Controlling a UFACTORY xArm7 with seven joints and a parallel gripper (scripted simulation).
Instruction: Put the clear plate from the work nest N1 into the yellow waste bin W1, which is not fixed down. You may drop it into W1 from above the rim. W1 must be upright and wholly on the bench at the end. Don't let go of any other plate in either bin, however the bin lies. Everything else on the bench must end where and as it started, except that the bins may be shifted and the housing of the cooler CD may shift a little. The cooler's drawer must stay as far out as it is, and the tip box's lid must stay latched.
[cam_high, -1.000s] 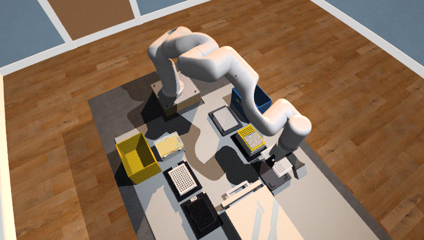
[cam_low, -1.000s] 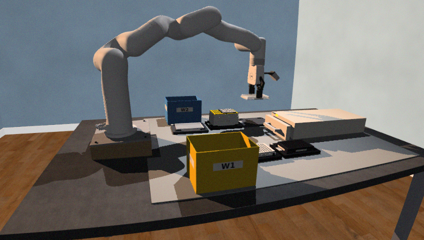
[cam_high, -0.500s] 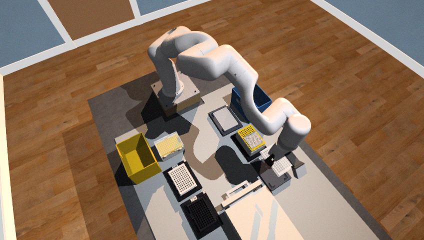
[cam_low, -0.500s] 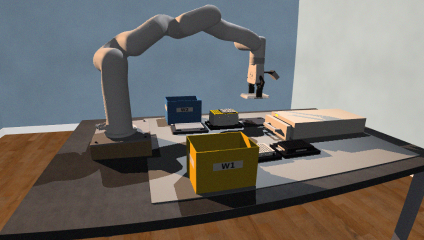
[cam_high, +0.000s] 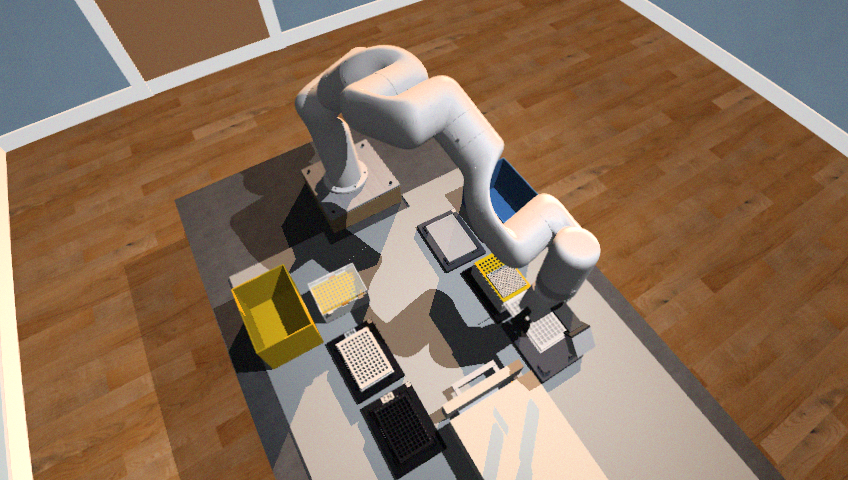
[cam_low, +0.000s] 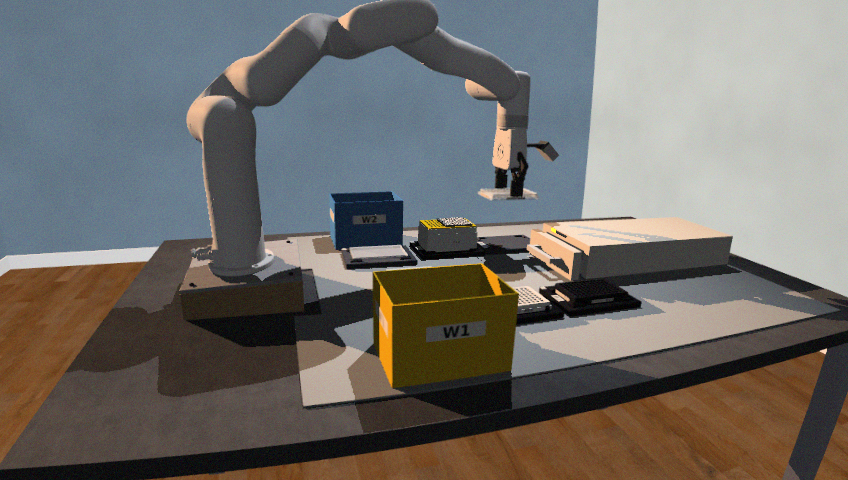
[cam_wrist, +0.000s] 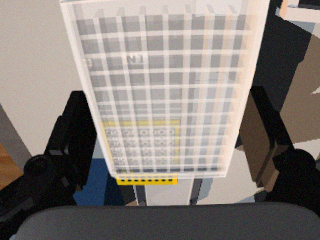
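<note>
One claw, clear plate aloft

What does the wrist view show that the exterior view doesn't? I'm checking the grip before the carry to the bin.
Only the wrist view shows the clear plate's well grid and the dark fingers on its long sides. Only the exterior view shows the plate's height above the bench, the yellow bin W1 standing upright, and the blue bin's W2 label. Both show the gripper shut on the plate, held level.
</note>
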